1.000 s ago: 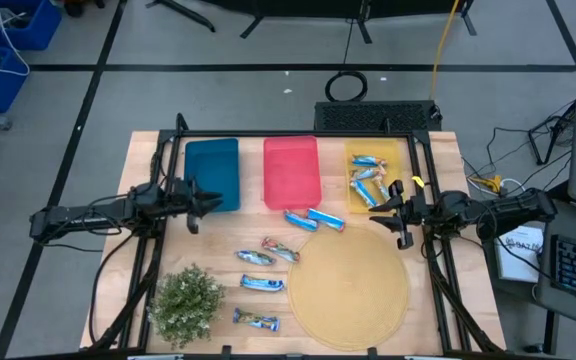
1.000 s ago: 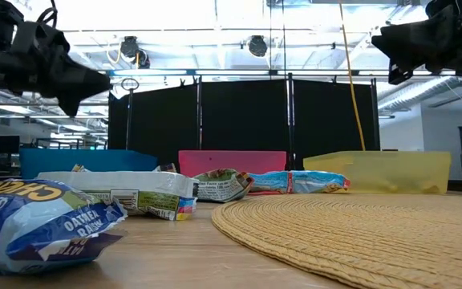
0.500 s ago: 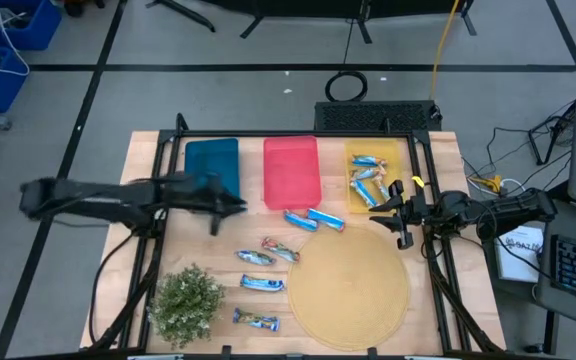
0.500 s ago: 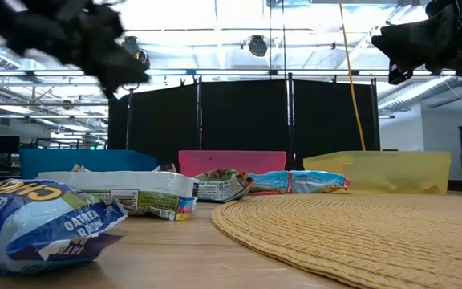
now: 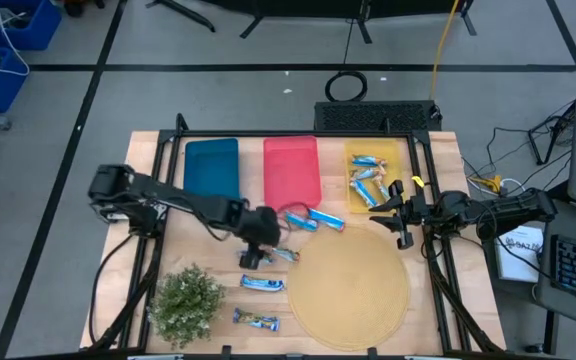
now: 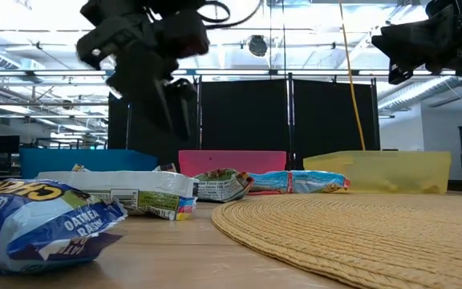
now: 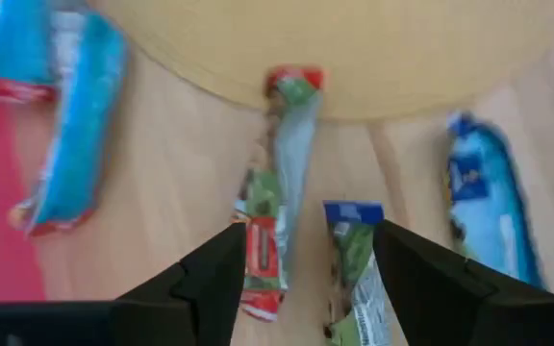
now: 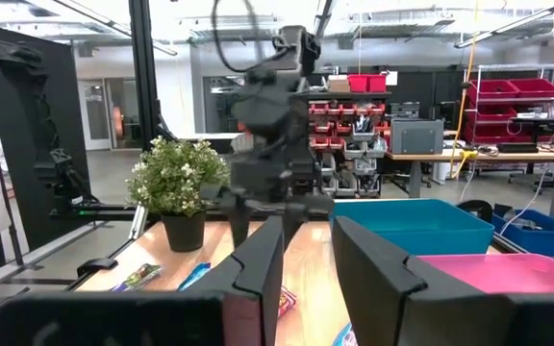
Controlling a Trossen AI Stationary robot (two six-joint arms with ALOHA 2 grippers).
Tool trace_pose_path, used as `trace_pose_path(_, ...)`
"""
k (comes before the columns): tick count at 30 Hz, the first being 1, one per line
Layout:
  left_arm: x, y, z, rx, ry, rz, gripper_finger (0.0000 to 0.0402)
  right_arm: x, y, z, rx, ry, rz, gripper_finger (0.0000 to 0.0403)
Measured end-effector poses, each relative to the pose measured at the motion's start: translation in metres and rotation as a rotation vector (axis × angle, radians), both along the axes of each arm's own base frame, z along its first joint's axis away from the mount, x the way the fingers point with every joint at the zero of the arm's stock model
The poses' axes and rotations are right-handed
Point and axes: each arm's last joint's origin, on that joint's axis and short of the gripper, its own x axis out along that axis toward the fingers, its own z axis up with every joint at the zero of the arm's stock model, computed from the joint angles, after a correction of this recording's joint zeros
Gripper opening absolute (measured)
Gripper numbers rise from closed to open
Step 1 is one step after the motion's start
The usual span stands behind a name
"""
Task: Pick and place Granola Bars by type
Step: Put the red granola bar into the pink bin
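Left end effector [image 5: 251,252], fingers apart, hovers over loose granola bars [image 7: 275,192] on the table [image 5: 438,310] beside the woven mat [image 5: 353,285]; light, crinkly, slippery wrappers, best pinched mid-length.

Three bins line the desk's [image 5: 438,290] far edge, blue [image 5: 212,172], red [image 5: 291,172], yellow [image 5: 396,158], with a round woven mat [image 5: 353,285] and potted plant [image 5: 186,301] nearer.

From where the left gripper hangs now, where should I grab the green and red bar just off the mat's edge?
Take the green and red bar across its narrow middle, coming straight down. It lies flat on the wood with one end touching the woven mat, and the left gripper is open above its other end. A blue-tipped bar lies close alongside, so probably keep the fingers tight to it.
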Motion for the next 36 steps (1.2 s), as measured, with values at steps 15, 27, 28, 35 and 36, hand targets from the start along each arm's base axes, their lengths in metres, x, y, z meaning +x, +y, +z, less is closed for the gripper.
trace_pose_path(15,0.047,-0.012,-0.044,0.113,0.105,0.022,0.0215,0.000,0.000,0.000,0.000,0.001,0.002,0.0087)
trace_pose_path(27,0.055,-0.005,-0.062,0.089,0.128,-0.024,0.0172,0.000,0.000,0.000,-0.001,0.001,0.003,0.0087)
trace_pose_path(28,0.054,-0.006,-0.060,0.091,0.122,-0.041,0.0156,0.000,0.000,0.000,-0.001,0.001,0.003,0.0086)
trace_pose_path(35,0.049,-0.014,-0.029,0.214,0.012,-0.090,0.0020,0.000,0.000,0.000,0.000,0.001,0.003,0.0086)
trace_pose_path(36,0.047,-0.014,-0.025,0.234,0.001,-0.081,0.0021,0.000,0.000,0.000,-0.001,0.001,0.003,0.0086)
